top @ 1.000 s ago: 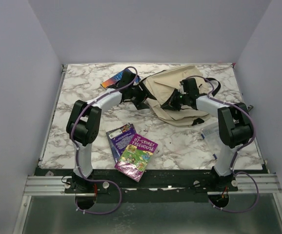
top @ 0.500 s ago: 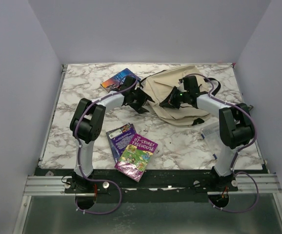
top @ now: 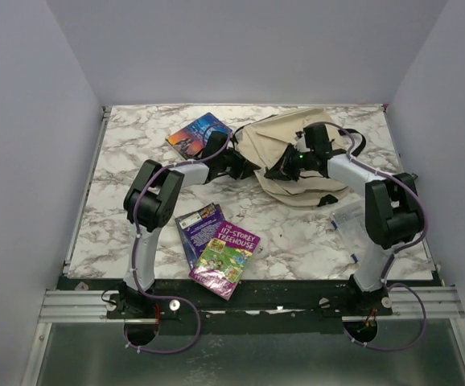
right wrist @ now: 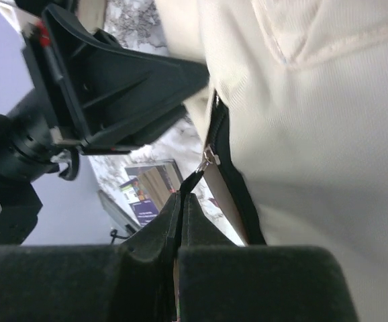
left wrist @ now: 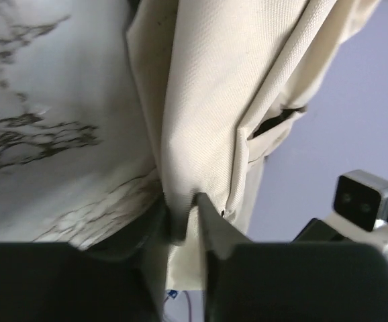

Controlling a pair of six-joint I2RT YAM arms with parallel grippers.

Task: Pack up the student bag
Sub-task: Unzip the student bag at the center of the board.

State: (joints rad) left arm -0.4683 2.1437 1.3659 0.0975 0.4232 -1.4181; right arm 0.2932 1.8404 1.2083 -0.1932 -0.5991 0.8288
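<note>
Left pincer [left wrist: 184,218] closed onto student bag [left wrist: 207,100]; wrist-only, fabric nipped

Marble table [top: 120,169] with student bag [top: 277,133], far book [top: 196,133], two near books [top: 220,249], clear plastic item [top: 347,215]

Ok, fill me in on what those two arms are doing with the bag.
Both arms are on the student bag at the far side of the table. The left gripper pinches its cream fabric at the left edge; the right gripper is shut on the zipper pull. Outside it lie the Treehouse book and a blue book, overlapping near the front, and a third book left of the bag.
</note>
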